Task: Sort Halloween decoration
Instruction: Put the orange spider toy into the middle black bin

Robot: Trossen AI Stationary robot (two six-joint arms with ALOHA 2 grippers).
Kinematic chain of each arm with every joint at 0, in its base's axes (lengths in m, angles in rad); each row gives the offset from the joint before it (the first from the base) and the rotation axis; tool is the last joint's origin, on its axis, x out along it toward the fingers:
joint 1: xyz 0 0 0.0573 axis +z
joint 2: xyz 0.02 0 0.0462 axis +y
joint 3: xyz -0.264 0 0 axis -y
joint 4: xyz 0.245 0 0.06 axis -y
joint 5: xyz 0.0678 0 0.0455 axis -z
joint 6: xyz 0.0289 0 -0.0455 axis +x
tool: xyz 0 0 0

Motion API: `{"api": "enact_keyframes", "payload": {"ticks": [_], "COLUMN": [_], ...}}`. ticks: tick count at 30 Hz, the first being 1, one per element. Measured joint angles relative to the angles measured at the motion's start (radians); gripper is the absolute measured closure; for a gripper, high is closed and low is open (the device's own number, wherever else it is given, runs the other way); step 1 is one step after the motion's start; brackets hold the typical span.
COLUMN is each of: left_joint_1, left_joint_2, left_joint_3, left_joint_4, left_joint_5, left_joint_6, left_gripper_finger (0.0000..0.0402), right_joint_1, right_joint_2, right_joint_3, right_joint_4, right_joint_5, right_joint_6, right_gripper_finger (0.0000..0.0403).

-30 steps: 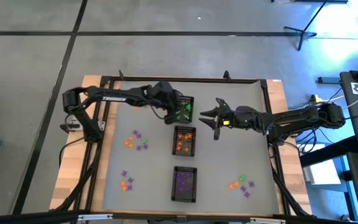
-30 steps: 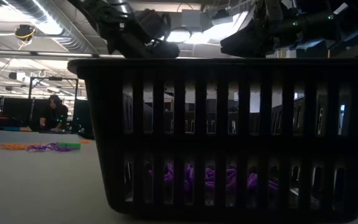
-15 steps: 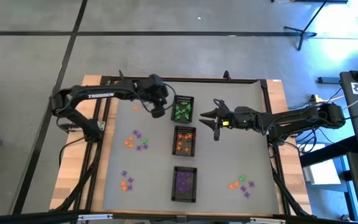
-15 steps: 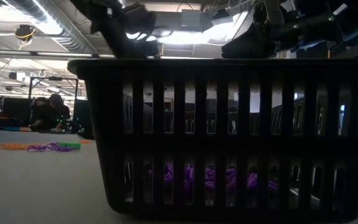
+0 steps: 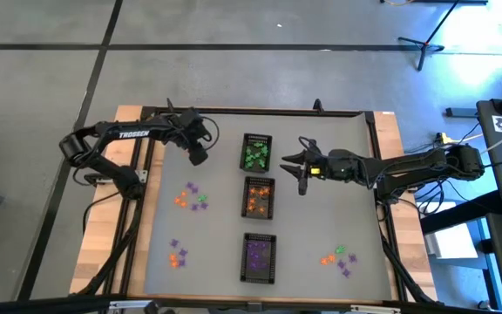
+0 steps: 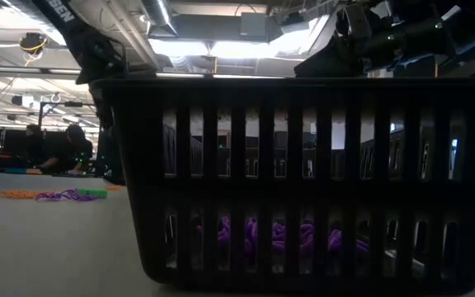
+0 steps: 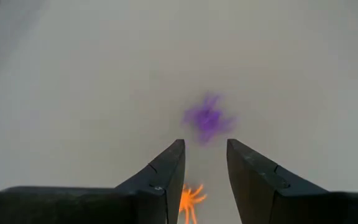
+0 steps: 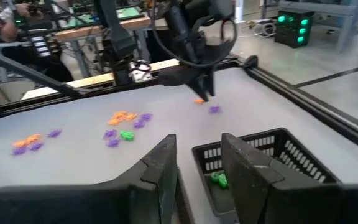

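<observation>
High view: the left gripper [image 5: 199,157] hovers, jaws apart and empty, beside the black mesh tray [image 5: 256,153] of green plastic trinkets [image 5: 254,158] – the right gripper [image 5: 300,165], jaws apart, waits opposite

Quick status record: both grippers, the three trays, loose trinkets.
left gripper: fingers open, empty, over the mat left of the green tray
right gripper: fingers open, empty, right of the green tray
orange tray: middle
purple tray: nearest
loose trinkets: clusters on both sides of the mat
</observation>
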Motion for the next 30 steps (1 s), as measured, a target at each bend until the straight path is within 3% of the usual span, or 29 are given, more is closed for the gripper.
{"api": "enact_keyframes", "payload": {"ticks": [19,27,30], "left_joint_1": [0.03,0.029,0.028], "left_joint_2": [-0.004,-0.003,-0.003], "left_joint_3": [-0.099,-0.103,-0.102], "left_joint_4": [-0.017,-0.018,-0.017], "left_joint_5": [-0.075,-0.102,-0.113], "left_joint_6": [-0.062,-0.054,-0.033], "left_gripper_finger": [0.0297,0.0391,0.0399], "right_joint_1": [0.0,0.0,0.0], "right_joint_2": [0.003,0.003,0.003], "right_joint_3": [0.0,0.0,0.0], "right_joint_4": [-0.001,0.0,0.0], "right_joint_5": [0.017,0.017,0.017], "right_joint_6": [-0.005,-0.005,-0.005], "right_gripper_finger": [0.0279,0.0279,0.0279]}}
